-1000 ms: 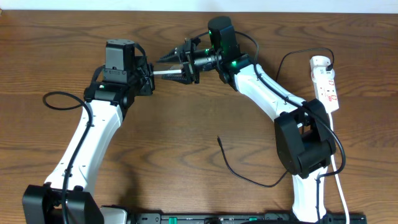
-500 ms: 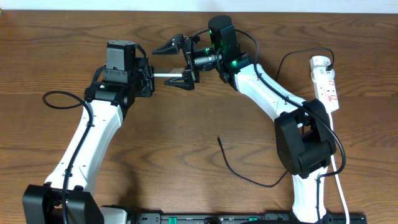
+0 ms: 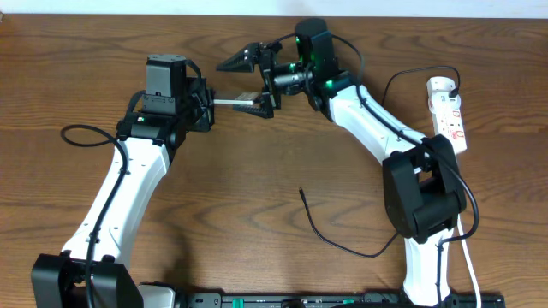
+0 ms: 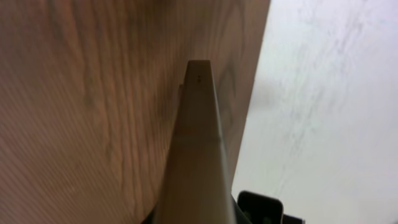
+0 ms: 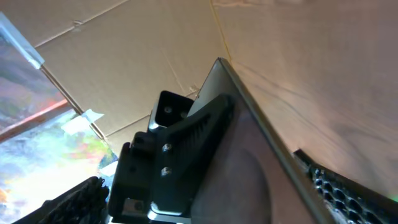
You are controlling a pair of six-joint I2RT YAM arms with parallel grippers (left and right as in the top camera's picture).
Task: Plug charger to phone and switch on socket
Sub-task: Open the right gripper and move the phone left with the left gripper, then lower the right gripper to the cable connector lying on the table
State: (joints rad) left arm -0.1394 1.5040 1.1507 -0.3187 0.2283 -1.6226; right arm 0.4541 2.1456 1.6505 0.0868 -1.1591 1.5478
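- The left gripper (image 3: 208,106) is clamped on the phone (image 3: 233,103), holding it edge-on above the table (image 3: 223,214).
- The right gripper (image 3: 238,85) is spread wide around the phone's free end and grips nothing.
- The charger (image 3: 308,218) lies loose on the table, its tip unplugged.
- The socket (image 3: 451,115) sits far right, and switching it looks not yet done.
- No containers are visible.

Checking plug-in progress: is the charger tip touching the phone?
Apart. Overhead view: the charger tip lies on the table, well clear of the phone in the left gripper.
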